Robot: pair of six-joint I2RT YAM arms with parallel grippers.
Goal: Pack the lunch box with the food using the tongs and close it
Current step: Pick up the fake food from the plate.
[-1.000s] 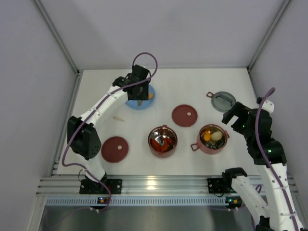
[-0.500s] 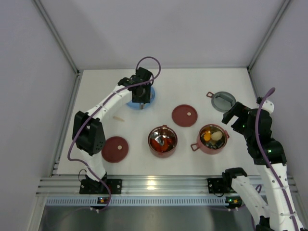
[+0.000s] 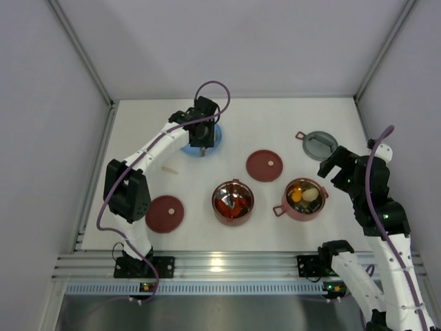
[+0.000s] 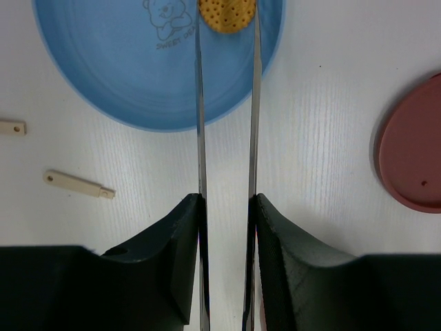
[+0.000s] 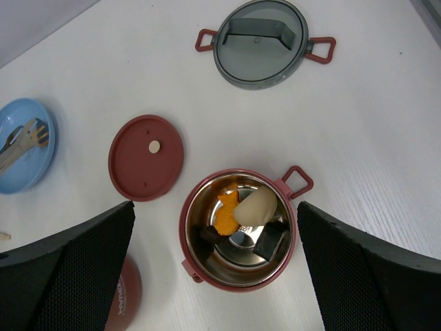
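Top external, two bowls (image 3: 233, 202) (image 3: 303, 198), three lids (image 3: 264, 165) (image 3: 165, 213) (image 3: 320, 145)

Light-blue round plate (image 4: 124, 83) printed with a bear outline, set on the white counter (image 3: 289, 124), a slim beige stick (image 4: 78, 184) laid near its rim, a second beige scrap (image 4: 10, 127) cut off at the picture's edge, counter enclosed by plain grey walls (image 3: 234, 48), ribbed aluminium rail (image 3: 227, 265) fixed along the near edge.

White worktop (image 3: 289, 117): beside the central red bowl (image 3: 233, 220) stand a second bowl (image 3: 303, 217) to its right, one maroon lid (image 3: 264, 165) behind it, another maroon lid (image 3: 165, 213) to its left, a grey lid (image 3: 320, 145) behind-right and a blue plate (image 4: 103, 62) behind-left.
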